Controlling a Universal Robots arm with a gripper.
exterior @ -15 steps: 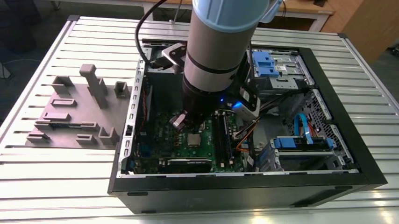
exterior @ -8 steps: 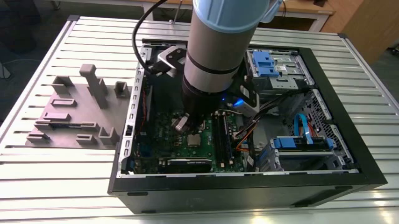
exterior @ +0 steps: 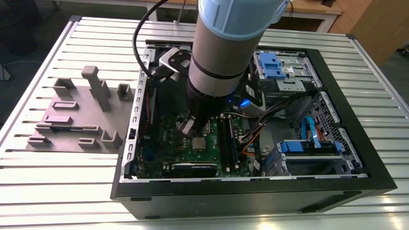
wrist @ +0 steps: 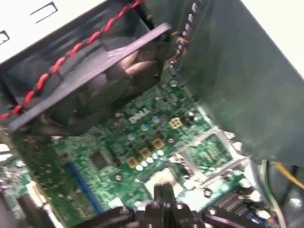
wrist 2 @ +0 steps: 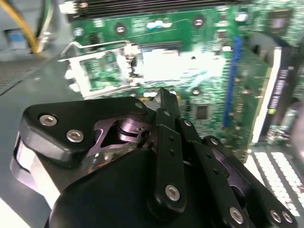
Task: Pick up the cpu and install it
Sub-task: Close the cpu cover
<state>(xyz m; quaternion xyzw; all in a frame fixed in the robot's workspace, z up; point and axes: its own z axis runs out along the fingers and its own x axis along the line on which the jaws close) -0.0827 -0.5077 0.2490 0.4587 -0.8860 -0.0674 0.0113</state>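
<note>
Inside the open computer case (exterior: pixel 357 158), the cpu (wrist 2: pixel 166 64) lies flat mid-motherboard (wrist 2: pixel 204 90), just beyond the gripper (wrist 2: pixel 165 95). Its jaws are pinched narrow, holding nothing.

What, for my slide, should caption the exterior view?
Robot gripper poised above the green motherboard inside the open black computer case.

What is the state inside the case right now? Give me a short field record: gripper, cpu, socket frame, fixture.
gripper: shut, nothing seen between the fingers, low over the socket area
cpu: silvery square lying flat at the socket, not held; contact with the gripper cannot be told
socket frame: swung open beside the cpu
motherboard: green, inside the open computer case
fixture: grey, on the table outside the case, at the exterior view's left
</note>
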